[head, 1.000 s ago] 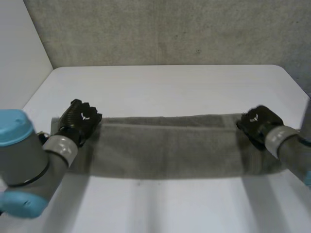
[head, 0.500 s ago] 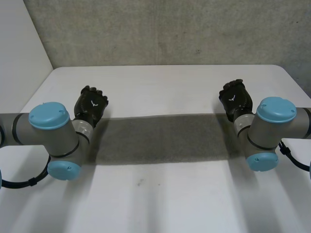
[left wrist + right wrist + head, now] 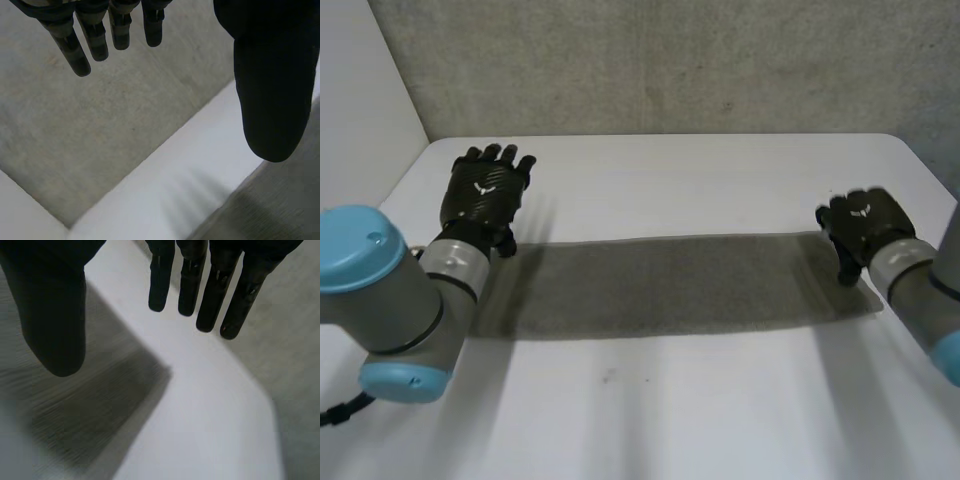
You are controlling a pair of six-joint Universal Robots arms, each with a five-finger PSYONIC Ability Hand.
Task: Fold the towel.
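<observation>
Now 1 towel (image 3: 670, 285) lies flat on the bench (image 3: 670, 420) as a long narrow strip, running side to side btw the arms. Left hand (image 3: 485, 190) is at its left end, fingers straight & spread, holding nothing. Right hand (image 3: 865, 225) is over the right end, likewise wide & empty. Prob. the lengthwise fold is done. Nxt move calls for pinching one short end & carrying it across to the other. Count: 1 towel, 2 hands.
</observation>
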